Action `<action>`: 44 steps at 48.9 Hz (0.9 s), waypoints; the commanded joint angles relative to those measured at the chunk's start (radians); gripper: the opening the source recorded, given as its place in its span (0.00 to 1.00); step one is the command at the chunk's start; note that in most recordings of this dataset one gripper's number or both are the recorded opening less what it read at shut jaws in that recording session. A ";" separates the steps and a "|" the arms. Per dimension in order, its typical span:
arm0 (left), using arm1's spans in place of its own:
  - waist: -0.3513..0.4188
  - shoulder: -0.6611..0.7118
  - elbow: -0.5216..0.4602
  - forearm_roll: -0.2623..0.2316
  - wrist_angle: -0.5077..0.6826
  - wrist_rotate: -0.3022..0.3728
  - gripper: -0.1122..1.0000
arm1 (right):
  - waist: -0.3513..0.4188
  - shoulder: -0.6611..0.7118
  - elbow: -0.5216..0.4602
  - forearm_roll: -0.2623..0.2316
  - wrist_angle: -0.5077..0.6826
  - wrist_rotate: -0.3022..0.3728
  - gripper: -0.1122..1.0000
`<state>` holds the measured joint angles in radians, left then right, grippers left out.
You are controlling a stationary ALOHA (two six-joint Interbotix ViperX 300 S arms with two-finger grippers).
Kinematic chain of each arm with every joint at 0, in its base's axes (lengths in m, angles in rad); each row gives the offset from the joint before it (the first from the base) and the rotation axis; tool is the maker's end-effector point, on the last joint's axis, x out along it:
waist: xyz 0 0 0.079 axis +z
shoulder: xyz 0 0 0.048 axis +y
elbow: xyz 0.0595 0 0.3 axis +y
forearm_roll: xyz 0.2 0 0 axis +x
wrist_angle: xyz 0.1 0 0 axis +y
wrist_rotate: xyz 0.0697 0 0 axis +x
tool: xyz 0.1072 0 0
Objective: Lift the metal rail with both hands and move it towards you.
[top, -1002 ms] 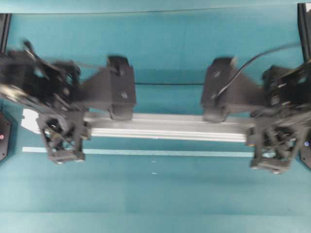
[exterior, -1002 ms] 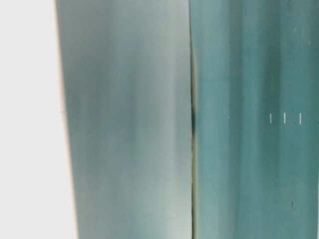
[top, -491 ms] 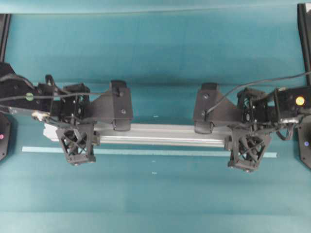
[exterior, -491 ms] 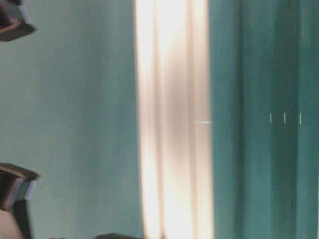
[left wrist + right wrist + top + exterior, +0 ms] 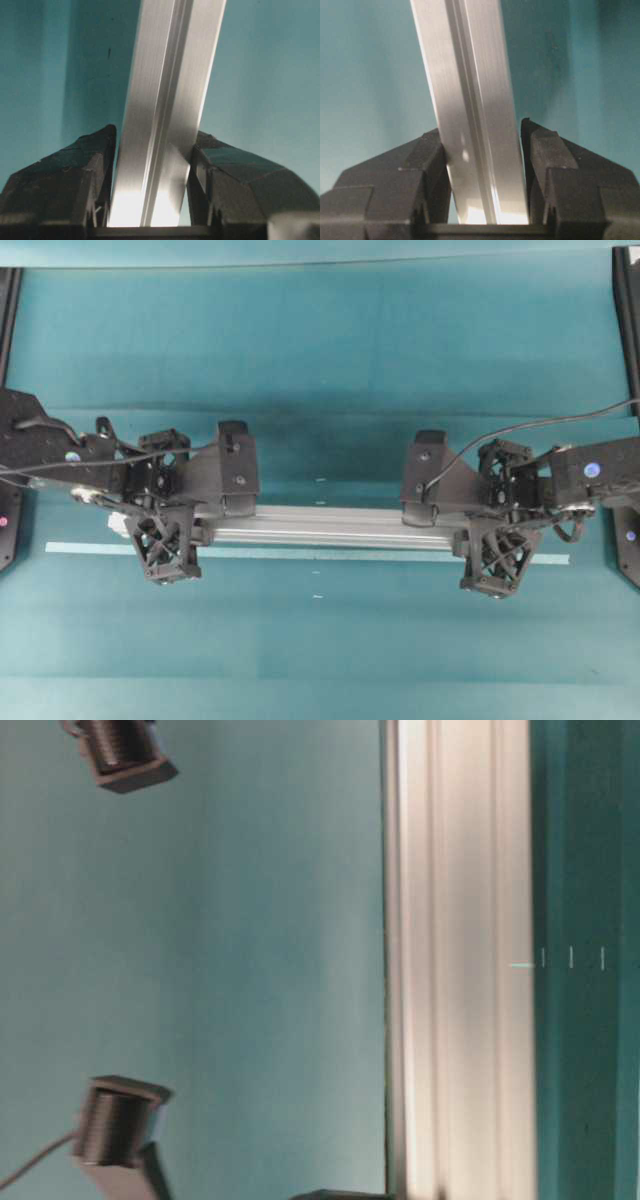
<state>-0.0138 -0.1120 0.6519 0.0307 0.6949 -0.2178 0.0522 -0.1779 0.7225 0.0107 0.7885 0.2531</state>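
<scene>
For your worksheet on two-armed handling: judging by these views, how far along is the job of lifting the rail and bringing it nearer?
Done: the left gripper and right gripper are each shut on the metal rail, one near each end. In hand: carrying it; it is off the table. It hangs beside the pale strip. Left: setting it down.

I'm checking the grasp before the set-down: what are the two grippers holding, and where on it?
Both hold the metal rail: the left gripper clamps it near its left end, the right gripper near its right end, fingers on its long sides.
</scene>
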 commanded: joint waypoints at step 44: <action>0.020 0.126 0.017 -0.005 -0.152 -0.017 0.40 | -0.012 0.114 0.061 -0.015 -0.190 0.017 0.46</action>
<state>-0.0123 0.0169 0.6750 0.0307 0.5522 -0.2178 0.0522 -0.0690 0.7900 -0.0077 0.6182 0.2531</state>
